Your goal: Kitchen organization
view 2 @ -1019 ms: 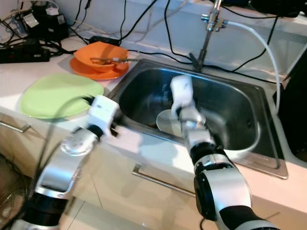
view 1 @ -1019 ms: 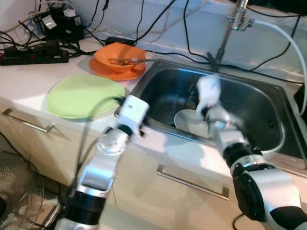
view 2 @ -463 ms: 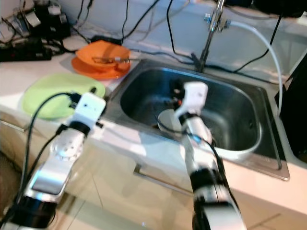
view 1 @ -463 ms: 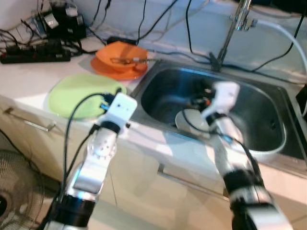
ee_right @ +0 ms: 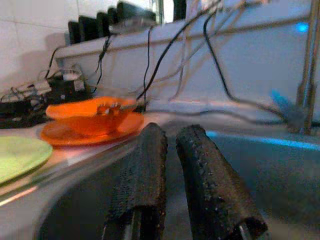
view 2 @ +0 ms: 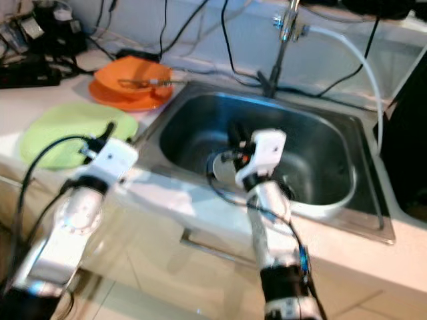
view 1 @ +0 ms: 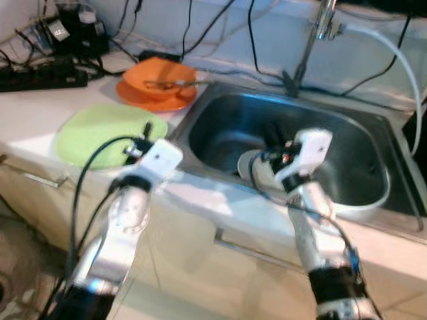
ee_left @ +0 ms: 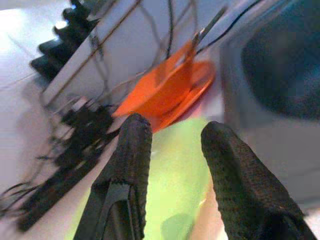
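White dish (view 1: 257,168) sits in the steel sink (view 1: 360,143), near the front wall, partly hidden behind the right arm. Right tool (ee_right: 172,150) is over the sink just above that dish; fingers (ee_right: 145,170) nearly together, thin gap between them, nothing held. Right wrist view looks across the sink toward the orange dishes.

Left tool (ee_left: 172,145) is over the table at the sink's left front corner, above the near edge of the green plate (view 1: 100,130). Fingers (ee_left: 132,150) clearly apart, nothing between them.

Green plate lies flat on the white table (view 1: 27,107), left of the sink. Behind it, just beside the sink's back-left corner: orange bowl (view 1: 160,75) on an orange plate (view 1: 137,98), with a metal utensil (view 1: 175,83) lying across the bowl, its handle pointing toward the sink.

Faucet (view 1: 313,40) at the back of the sink, white hose (view 1: 393,53) running off it to the right. Black cables and a power strip (view 1: 40,77) at the table's back left. Cabinet handles (view 1: 253,250) below the table edge.
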### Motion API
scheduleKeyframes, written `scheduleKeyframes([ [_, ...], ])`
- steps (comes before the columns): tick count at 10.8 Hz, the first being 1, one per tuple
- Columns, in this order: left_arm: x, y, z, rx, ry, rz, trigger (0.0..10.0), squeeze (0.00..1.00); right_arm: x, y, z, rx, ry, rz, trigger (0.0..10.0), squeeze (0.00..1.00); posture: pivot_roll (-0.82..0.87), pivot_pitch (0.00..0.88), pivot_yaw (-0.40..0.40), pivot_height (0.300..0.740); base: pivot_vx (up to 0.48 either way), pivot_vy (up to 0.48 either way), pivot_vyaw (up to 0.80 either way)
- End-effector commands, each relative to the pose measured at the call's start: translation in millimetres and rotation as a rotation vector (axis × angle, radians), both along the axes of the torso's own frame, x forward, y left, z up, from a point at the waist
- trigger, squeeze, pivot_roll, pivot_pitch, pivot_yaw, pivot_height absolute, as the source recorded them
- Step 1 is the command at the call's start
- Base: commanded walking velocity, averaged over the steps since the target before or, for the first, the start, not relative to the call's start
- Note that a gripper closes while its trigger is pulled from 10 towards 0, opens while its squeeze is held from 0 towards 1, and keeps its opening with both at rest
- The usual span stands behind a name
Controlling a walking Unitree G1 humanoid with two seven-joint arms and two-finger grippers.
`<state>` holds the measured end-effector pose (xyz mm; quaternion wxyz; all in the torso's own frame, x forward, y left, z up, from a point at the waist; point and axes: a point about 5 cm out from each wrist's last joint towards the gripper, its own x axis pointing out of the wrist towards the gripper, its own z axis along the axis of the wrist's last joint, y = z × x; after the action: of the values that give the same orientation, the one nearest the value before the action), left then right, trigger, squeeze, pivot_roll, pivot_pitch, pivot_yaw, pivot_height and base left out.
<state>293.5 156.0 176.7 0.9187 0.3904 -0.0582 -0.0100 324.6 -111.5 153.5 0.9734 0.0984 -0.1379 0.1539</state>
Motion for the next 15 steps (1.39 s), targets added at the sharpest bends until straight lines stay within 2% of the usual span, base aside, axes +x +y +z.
scheduleKeyframes([
  [1, -5.5, 3.5, 1.2, 0.084, 0.025, 0.025, 10.0, 0.00, -0.5, 3.7, 0.3, 0.005, 0.013, 0.012, 10.0, 0.00, 0.24, 0.032, -0.049, 0.740, 0.000, 0.000, 0.00],
  [2, -7.2, 8.8, 0.3, 0.110, 0.037, 0.051, 10.0, 0.07, 0.4, 7.0, -0.4, 0.003, 0.023, 0.023, 10.0, 0.00, 0.24, 0.032, -0.053, 0.740, 0.000, 0.000, 0.00],
  [3, -7.9, 14.3, -2.2, 0.120, 0.069, 0.081, 10.0, 1.00, 1.8, 11.0, 0.2, 0.004, 0.030, 0.034, 10.0, 0.00, 0.26, 0.024, -0.056, 0.740, 0.000, 0.000, 0.00],
  [5, -10.8, 11.8, -12.3, 0.175, 0.205, 0.062, 10.0, 1.00, 3.3, 14.4, 1.7, 0.006, 0.036, 0.042, 10.0, 0.00, 0.26, 0.016, -0.055, 0.740, 0.000, 0.000, 0.00],
  [6, -10.4, 10.8, -13.6, 0.210, 0.228, 0.057, 10.0, 0.00, 3.2, 15.1, 1.5, 0.005, 0.039, 0.045, 10.0, 0.00, 0.25, 0.014, -0.054, 0.740, 0.000, 0.000, 0.00],
  [8, -6.6, 14.5, -10.6, 0.267, 0.259, 0.074, 10.0, 0.00, 3.3, 17.0, 1.2, 0.007, 0.044, 0.052, 10.0, 0.00, 0.26, 0.004, -0.054, 0.740, 0.000, 0.000, 0.00],
  [11, 4.1, 27.4, -0.8, 0.421, 0.295, 0.132, 10.0, 0.00, 4.7, 18.5, 0.7, 0.018, 0.053, 0.059, 10.0, 0.00, 0.26, 0.000, -0.052, 0.740, 0.000, 0.000, 0.00],
  [15, 13.3, 32.4, -1.4, 0.460, 0.352, 0.133, 10.0, 0.00, 5.8, 17.6, 0.9, 0.014, 0.057, 0.058, 10.0, 0.00, 0.26, 0.002, -0.054, 0.740, 0.000, 0.000, 0.00],
])
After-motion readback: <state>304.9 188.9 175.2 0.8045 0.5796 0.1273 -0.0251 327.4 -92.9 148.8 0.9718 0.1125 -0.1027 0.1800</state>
